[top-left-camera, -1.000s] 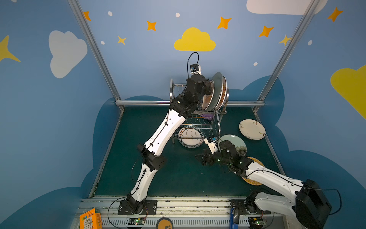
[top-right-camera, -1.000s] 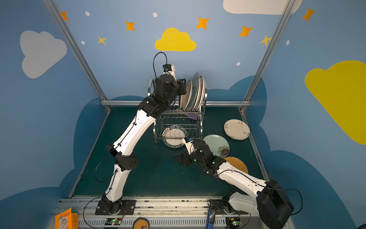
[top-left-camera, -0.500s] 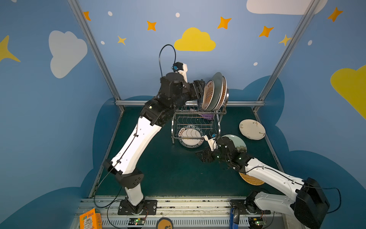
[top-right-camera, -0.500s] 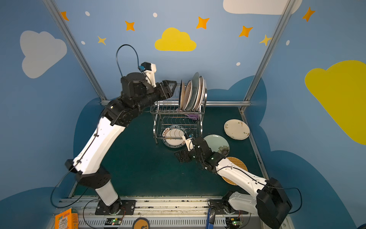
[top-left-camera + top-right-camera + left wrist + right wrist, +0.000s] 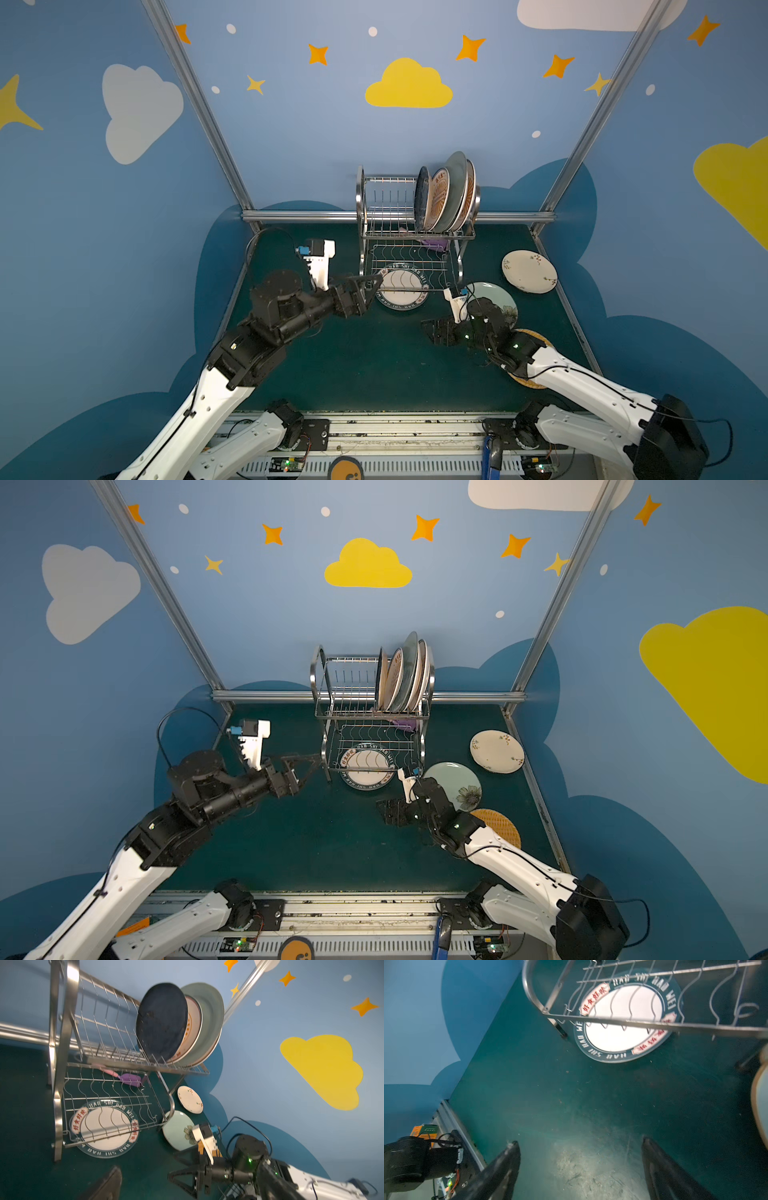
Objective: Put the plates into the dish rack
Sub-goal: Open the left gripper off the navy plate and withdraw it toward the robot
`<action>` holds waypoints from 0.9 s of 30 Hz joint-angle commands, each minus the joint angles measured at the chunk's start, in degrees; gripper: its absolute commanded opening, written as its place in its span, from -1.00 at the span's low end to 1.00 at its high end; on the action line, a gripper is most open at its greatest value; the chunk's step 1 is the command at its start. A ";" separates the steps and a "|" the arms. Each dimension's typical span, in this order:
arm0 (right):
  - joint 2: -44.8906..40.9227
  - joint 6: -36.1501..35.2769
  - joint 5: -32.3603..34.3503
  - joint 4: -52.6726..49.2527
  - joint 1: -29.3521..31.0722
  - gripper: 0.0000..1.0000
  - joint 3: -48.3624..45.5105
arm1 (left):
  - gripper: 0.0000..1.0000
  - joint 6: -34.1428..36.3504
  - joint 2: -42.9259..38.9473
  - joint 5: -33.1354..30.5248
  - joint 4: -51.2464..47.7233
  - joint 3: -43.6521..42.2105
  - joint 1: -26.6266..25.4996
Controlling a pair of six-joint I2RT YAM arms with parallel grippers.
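Observation:
The steel dish rack (image 5: 363, 216) stands at the back. Its upper tier holds several plates on edge, the dark navy one (image 5: 162, 1020) outermost. Flat on the table lie a letter-rimmed plate (image 5: 401, 297) under the lower tier, a pale green flower plate (image 5: 498, 295), a cream floral plate (image 5: 528, 271) and a woven tan plate (image 5: 500, 829) partly under my right arm. My left gripper (image 5: 370, 286) is open and empty, held high in front of the rack's left side. My right gripper (image 5: 580, 1147) is open over bare table, short of the letter-rimmed plate (image 5: 612, 1036).
A purple spatula (image 5: 131, 1079) lies in the rack's lower tier. A metal rail (image 5: 299, 216) runs along the back of the green table behind the rack. An orange box (image 5: 423, 1130) sits beyond the table's front left edge.
My left arm has pulled away from the rack's upper tier, swung down and to the left, and its jaws have opened. The navy plate stays in the rack. My right arm has barely moved.

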 commanded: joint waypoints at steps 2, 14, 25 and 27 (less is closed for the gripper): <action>0.25 6.40 3.81 3.40 -0.46 0.82 -3.03 | 1.00 1.94 -8.40 5.62 1.18 -11.71 0.04; 17.44 27.17 7.45 20.61 -1.69 0.82 -4.28 | 1.00 2.34 -16.14 -2.13 -4.86 -22.70 0.11; 34.89 40.84 12.02 47.07 -3.53 0.45 -5.29 | 1.00 4.08 -17.68 -3.68 -8.37 -22.03 0.11; 38.79 43.51 12.40 52.37 -3.88 0.33 -5.22 | 1.00 3.94 -17.45 -3.06 -8.26 -22.03 0.12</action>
